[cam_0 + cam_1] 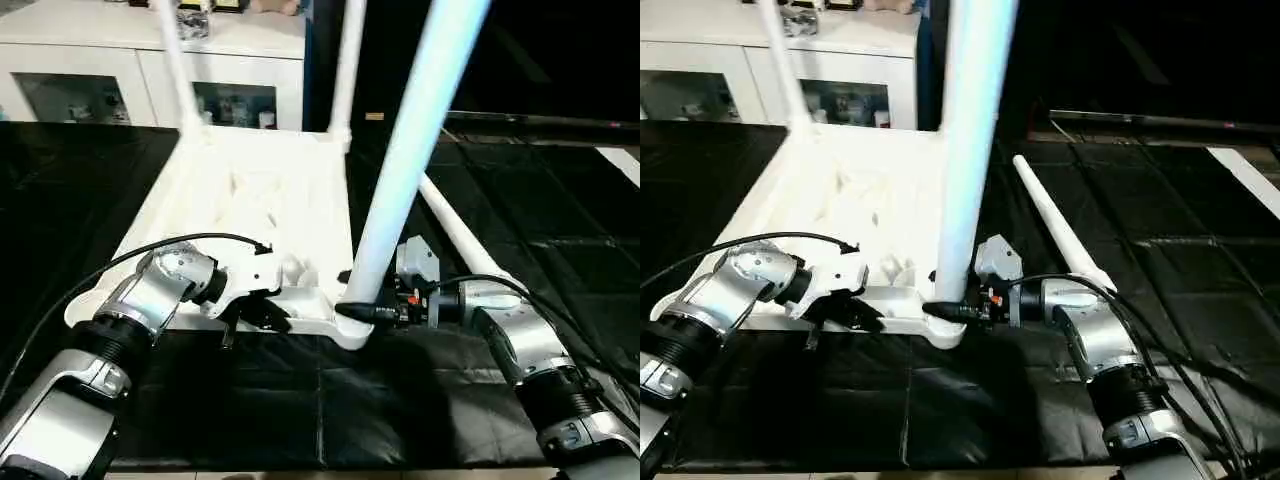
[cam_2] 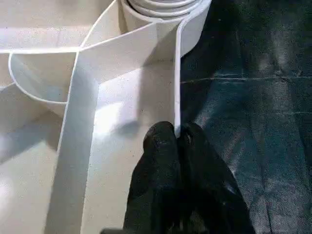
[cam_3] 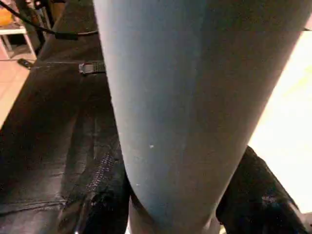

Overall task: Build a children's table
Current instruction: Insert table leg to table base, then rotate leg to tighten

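Left hand (image 1: pixel 262 318) pinches the near rim of the upturned tabletop (image 1: pixel 250 200) on the counter (image 1: pixel 520 190). Right hand (image 1: pixel 362 312) clamps the near-right leg (image 1: pixel 405 170), apparently seated. Next: fetch the spare leg (image 1: pixel 1055 225) lying right.

A white cabinet (image 1: pixel 150 70) with glass doors stands behind the black sheet (image 1: pixel 560 200) covering the work table.

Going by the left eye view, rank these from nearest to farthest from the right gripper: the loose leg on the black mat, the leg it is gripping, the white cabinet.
1. The gripped leg, standing upright between the right gripper fingers.
2. The loose leg, lying on the mat just behind the gripper.
3. The white cabinet, far back on the left.
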You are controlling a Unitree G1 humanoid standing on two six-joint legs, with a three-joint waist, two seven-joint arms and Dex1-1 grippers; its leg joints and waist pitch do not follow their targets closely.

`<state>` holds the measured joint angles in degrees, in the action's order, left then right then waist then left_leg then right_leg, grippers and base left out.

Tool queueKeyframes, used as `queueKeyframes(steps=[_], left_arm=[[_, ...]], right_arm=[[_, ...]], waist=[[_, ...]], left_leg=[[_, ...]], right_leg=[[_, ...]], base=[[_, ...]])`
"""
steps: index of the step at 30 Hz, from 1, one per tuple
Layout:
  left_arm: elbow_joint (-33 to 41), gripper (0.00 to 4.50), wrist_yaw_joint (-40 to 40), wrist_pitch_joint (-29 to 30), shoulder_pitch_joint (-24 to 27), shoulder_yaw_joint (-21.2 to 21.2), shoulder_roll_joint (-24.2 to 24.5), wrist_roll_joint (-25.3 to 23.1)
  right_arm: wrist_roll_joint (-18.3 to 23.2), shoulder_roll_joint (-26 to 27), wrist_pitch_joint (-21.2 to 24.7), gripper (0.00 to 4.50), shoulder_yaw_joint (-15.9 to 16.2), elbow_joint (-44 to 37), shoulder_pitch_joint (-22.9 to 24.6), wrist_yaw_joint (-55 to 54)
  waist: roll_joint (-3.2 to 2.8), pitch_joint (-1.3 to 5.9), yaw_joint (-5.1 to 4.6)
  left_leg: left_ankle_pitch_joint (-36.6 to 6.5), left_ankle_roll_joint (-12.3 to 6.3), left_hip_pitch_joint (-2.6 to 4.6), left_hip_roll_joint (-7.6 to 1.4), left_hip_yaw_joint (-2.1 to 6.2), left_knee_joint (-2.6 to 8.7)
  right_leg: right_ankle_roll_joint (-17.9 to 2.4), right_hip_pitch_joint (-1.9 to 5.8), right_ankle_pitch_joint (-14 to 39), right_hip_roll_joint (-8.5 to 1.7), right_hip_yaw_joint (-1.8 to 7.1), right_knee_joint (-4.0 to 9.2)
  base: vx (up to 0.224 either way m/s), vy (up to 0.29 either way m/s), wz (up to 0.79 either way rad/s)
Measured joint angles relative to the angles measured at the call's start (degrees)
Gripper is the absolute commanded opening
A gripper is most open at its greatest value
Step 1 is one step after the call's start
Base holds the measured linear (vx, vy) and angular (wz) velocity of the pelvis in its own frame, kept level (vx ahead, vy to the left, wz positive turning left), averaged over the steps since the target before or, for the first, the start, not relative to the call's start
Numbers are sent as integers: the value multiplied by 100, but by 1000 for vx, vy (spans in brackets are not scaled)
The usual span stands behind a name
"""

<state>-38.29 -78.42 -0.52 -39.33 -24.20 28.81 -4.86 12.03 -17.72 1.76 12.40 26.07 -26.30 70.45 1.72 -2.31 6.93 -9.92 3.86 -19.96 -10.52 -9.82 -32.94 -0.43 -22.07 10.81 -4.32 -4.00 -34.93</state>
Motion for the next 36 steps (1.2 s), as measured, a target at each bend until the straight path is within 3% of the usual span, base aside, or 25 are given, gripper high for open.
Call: queueKeyframes(steps=[10,15,17,20,22,24,31,36], left_arm=[[-72,0,-18,34,-47,2,-14,-49],[98,0,136,399,51,148,5,-48],[556,0,438,746,362,346,74,-38],[1554,0,1027,1640,968,738,74,-1],[2112,0,1406,2257,1268,938,-81,20],[2547,0,1737,2703,1503,1092,-296,41],[3412,0,2842,4024,1749,1322,-879,-159],[3523,0,3114,4226,1728,1296,-990,-171]], right_arm=[[-44,61,1,191,-23,11,2,-27],[-36,350,1,191,-154,149,-12,-446],[-43,558,-7,191,-258,314,-36,-799],[-44,958,-122,190,-484,702,-102,-1582],[-67,1120,-189,190,-568,985,-300,-2063],[-71,1248,-246,190,-675,1212,-429,-2377],[-297,1588,-343,190,-812,2007,-1057,-3260],[-318,1699,-414,190,-920,2312,-1245,-3527]], waist=[[7,6,-15],[6,6,-56],[9,4,-115],[18,-6,-284],[17,-10,-406],[22,-13,-464],[65,-41,-504],[96,-43,-494]], left_leg=[[0,1,4,-1,-1,8],[0,2,13,0,0,16],[1,2,18,0,0,18],[1,3,4,2,10,16],[0,4,-2,-1,41,18],[0,4,-9,-3,80,20],[0,3,-14,-19,81,19],[0,4,-12,-21,79,21]], right_leg=[[2,1,10,0,-1,-2],[2,1,10,0,-2,-2],[2,-1,10,0,-2,-2],[2,-19,10,-4,-12,14],[2,-24,10,-6,-54,73],[1,-29,10,-11,-109,128],[-32,-30,-10,-11,-144,166],[-72,-33,-36,-10,-146,168]], base=[[0,0,0],[0,0,0],[0,0,0],[-30,11,-13],[-30,28,-20],[-8,15,-9],[0,0,0],[0,0,0]])
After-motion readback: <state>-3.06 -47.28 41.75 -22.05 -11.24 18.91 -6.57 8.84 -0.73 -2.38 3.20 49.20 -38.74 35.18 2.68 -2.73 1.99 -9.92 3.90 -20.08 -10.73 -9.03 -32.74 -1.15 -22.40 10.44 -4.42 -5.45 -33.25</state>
